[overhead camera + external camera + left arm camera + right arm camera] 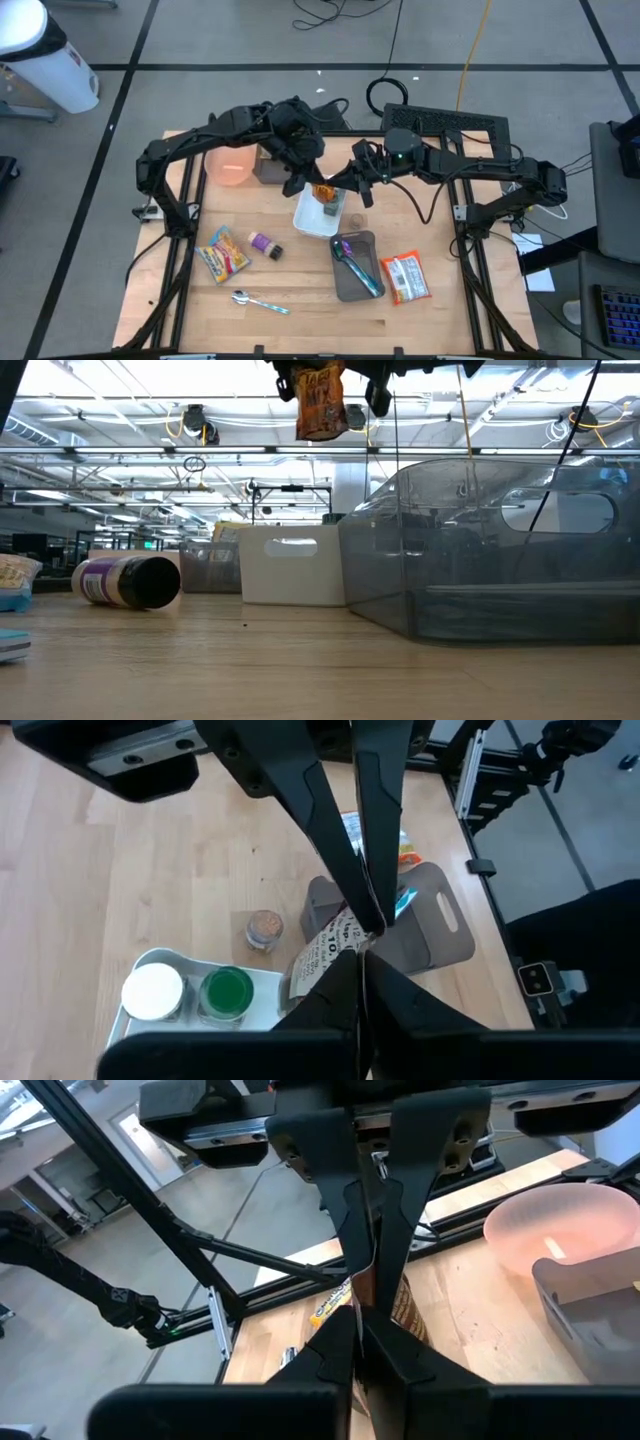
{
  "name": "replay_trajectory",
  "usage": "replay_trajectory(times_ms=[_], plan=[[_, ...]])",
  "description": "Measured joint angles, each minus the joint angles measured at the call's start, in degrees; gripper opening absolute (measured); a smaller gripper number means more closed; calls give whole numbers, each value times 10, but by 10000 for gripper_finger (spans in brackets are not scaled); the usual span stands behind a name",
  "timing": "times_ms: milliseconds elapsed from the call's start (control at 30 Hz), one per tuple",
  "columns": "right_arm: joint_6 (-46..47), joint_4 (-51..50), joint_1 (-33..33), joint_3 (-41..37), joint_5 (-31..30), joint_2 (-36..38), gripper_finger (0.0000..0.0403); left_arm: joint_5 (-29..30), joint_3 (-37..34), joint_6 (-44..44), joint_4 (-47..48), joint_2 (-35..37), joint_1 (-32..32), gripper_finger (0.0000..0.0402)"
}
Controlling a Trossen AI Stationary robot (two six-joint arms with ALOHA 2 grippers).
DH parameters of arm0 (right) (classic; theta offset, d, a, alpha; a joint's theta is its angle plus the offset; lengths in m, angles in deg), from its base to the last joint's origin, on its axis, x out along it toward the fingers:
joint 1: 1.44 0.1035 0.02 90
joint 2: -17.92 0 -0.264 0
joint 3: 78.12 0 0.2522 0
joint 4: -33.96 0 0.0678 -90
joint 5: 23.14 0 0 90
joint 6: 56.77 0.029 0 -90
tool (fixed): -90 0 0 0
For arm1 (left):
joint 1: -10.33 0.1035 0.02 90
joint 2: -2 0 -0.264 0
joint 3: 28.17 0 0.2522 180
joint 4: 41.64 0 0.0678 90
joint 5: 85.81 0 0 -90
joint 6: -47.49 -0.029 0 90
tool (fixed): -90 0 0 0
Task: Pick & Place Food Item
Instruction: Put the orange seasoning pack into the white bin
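— Where's your snack packet point(324, 191)?
— Aloft above the white bin point(318, 213) at mid-desk point(300, 290), pinched by both left gripper point(306, 182) and right gripper point(352, 178), each clenched.
— Advice?
— You'd best release one gripper gently before moving on.

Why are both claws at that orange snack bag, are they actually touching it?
Touching. In the high view both grippers pinch the top of the orange snack bag, which hangs in the air above the white bin.

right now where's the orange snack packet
In the high view the orange snack packet hangs mid-table above the white rectangular tray, pinched between the left gripper and right gripper.
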Motion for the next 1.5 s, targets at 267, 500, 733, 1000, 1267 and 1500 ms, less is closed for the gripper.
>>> replay_trajectory(times_ms=[267,500,733,1000,1267,1500], plan=[[2,-3,-7,0,-2,0,83,-19,0,-1,37,0,22,4],[5,-29,-19,0,-10,4,145,-20,-1,-21,60,1,42,3],[1,-71,-14,-21,-115,27,162,-21,-54,-22,52,1,56,2],[45,-29,-3,-105,-153,63,156,-52,-169,6,-52,36,50,1],[117,144,18,-229,-191,96,156,-48,-311,74,-177,126,66,1],[163,278,23,-306,-208,98,155,-44,-442,213,-354,175,69,1]])
